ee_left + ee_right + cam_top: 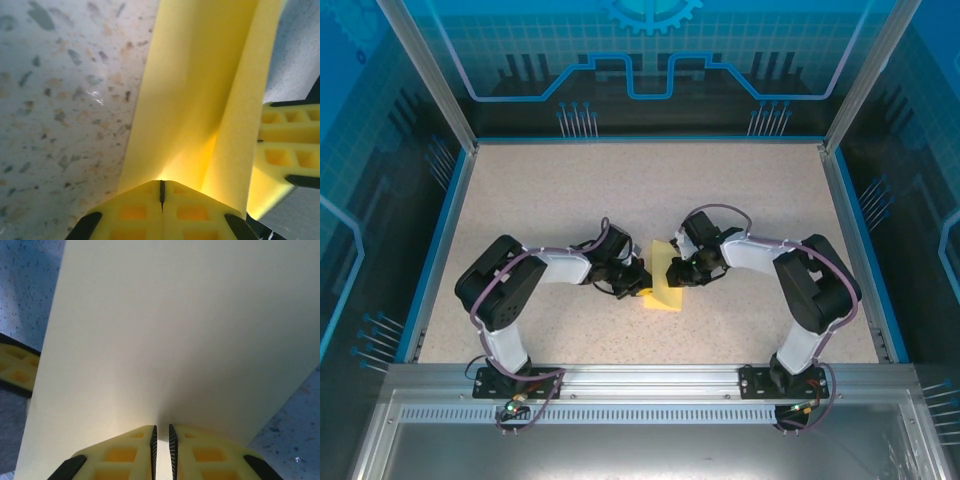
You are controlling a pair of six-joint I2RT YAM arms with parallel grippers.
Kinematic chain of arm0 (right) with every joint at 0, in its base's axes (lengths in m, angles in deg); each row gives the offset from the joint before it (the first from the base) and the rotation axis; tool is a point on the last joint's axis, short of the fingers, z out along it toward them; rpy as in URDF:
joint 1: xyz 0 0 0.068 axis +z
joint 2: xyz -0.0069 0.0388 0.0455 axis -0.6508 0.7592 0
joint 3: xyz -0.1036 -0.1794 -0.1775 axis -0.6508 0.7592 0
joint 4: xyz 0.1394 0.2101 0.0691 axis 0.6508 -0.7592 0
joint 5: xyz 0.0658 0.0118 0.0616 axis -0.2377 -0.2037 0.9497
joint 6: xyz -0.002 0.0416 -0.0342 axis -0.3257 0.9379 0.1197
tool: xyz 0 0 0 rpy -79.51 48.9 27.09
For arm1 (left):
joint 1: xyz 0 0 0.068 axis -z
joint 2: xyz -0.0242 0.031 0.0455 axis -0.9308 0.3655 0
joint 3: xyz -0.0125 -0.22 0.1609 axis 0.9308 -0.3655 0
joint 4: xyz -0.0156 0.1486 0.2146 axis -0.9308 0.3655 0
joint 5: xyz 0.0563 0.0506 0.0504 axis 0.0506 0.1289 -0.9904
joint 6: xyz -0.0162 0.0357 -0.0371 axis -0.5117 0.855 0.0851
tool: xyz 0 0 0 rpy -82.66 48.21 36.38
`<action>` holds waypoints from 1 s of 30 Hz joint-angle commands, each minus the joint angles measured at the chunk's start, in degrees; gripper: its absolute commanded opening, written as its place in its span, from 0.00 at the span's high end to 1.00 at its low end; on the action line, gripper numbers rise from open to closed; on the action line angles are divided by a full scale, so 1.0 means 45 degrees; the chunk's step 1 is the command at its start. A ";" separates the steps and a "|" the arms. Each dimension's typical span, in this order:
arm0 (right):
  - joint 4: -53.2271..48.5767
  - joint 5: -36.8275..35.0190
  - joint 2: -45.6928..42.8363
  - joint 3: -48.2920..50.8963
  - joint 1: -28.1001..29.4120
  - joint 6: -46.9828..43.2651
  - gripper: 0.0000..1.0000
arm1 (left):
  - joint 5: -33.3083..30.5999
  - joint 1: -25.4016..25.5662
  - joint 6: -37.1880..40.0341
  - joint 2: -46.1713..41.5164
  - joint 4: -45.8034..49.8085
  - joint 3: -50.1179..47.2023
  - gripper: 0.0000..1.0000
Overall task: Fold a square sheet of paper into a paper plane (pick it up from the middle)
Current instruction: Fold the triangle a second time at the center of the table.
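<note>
Left gripper [640, 287] and right gripper [675, 272] flank the square sheet of paper [665, 293] — jaws pinching it; speckled table [620, 190] beneath, blue walls [650, 60] beyond.

Nipped at the bottom edge between the ribbed pads of the right gripper [161, 432]: the square sheet of paper [175, 330], pale, rising away. Beside it, speckled table [30, 285]. At far left, part of the left gripper [14, 367], yellow, latticed.
</note>
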 commanded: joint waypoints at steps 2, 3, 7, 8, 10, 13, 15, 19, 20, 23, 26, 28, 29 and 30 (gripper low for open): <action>-0.0406 -0.0158 0.0321 -0.0355 -0.0049 0.0150 0.83 | 0.0810 0.0100 -0.0046 -0.0734 -0.0239 -0.0263 1.00; -0.0456 -0.0160 0.0373 -0.0379 -0.0050 0.0141 0.83 | 0.0940 0.0103 -0.0119 -0.0832 -0.0393 -0.0313 1.00; -0.0583 -0.0161 0.0519 -0.0472 -0.0046 0.0160 0.82 | 0.1430 0.0242 -0.0194 -0.1111 -0.0855 -0.0280 1.00; -0.0594 -0.0148 0.0548 -0.0497 -0.0044 0.0170 0.82 | 0.1641 0.0308 -0.0223 -0.1099 -0.1040 -0.0222 0.99; -0.0584 -0.0085 0.0539 -0.0508 -0.0058 0.0209 0.82 | 0.2001 0.0399 -0.0337 -0.0883 -0.1417 -0.0034 0.98; -0.0467 0.0144 0.0404 -0.0495 -0.0059 0.0278 0.82 | 0.2105 0.0438 -0.0498 -0.0288 -0.1602 0.0297 0.96; -0.0419 0.0302 0.0103 -0.0470 -0.0103 0.0392 0.82 | 0.2059 0.0435 -0.0563 0.0074 -0.1701 0.0442 0.95; -0.0340 0.0348 -0.1086 -0.0207 -0.0392 0.0752 0.82 | 0.1885 0.0438 -0.0730 0.0400 -0.1924 0.0555 0.94; -0.0340 0.0283 -0.1481 -0.0088 -0.0499 0.0863 0.82 | 0.1806 0.0443 -0.0715 0.0448 -0.1912 0.0567 0.93; -0.0408 0.0047 -0.2527 0.0437 -0.0918 0.1202 0.79 | 0.1687 0.0441 -0.0808 0.0631 -0.1946 0.0581 0.92; -0.0008 0.0406 -0.3374 0.1378 -0.1204 0.1443 0.71 | 0.1545 0.0433 -0.0900 0.0675 -0.1982 0.0561 0.91; 0.0593 0.1191 -0.3629 0.1913 -0.1216 0.1591 0.63 | 0.1382 0.0434 -0.0939 0.0638 -0.2002 0.0522 0.92; 0.0979 0.1656 -0.3660 0.2157 -0.1231 0.1701 0.60 | 0.1304 0.0443 -0.0961 0.0593 -0.2008 0.0502 0.92; 0.1256 0.1949 -0.3646 0.2317 -0.1217 0.1818 0.59 | 0.1200 0.0428 -0.0952 0.0559 -0.1939 0.0487 0.92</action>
